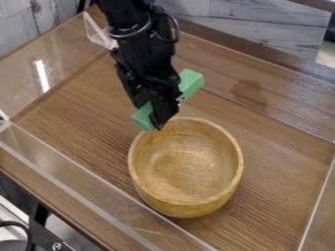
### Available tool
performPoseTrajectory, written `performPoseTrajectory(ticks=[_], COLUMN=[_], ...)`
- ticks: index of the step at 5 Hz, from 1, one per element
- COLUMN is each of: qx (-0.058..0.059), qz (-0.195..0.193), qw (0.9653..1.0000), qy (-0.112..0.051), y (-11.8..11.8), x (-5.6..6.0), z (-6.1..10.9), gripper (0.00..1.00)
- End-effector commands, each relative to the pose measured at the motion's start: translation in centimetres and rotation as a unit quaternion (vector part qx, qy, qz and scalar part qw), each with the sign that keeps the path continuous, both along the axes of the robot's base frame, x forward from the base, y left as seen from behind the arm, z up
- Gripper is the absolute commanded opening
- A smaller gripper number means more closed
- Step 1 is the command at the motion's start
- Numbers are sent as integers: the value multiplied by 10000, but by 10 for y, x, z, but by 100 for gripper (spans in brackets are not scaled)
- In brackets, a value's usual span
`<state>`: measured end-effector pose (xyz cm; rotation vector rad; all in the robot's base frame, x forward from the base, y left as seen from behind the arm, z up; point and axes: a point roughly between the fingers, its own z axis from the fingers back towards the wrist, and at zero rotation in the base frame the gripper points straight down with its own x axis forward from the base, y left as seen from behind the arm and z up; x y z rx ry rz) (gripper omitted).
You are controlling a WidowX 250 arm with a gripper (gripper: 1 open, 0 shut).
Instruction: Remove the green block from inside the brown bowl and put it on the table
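My black gripper (159, 116) points almost straight down, shut on the green block (191, 86). The block sticks out tilted on both sides of the fingers, its lower end (144, 121) just over the far left rim of the brown bowl (186, 167). The light tan wooden bowl stands on the table (78, 108) toward the front, and its pale inside holds nothing. The block hangs in the air, touching neither the bowl nor the tabletop as far as I can see.
Low clear acrylic walls (53, 162) run along the table's edges at the left and front. Bare wood-grain surface lies left of the bowl and behind it to the right (268, 103). White cable loops (100, 37) hang beside the arm.
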<state>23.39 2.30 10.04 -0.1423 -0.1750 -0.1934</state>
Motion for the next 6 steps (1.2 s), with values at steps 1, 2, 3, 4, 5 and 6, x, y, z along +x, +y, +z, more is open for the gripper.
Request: performPoseTrajectory(ticks=[1,2,3,4,5,6], qx=[44,34,29,27,25,20], qz=[31,39,45,54,58,66], qw=[9995,9994,9992,9991,9990,9989], qy=[-320,-352,-386,-413,-441,-465], y=[5,7,8,11,13,15], x=[14,18,21,24,28,30], z=[13,11,10,8,7,6], gripper=[0,0,0,0,0,0])
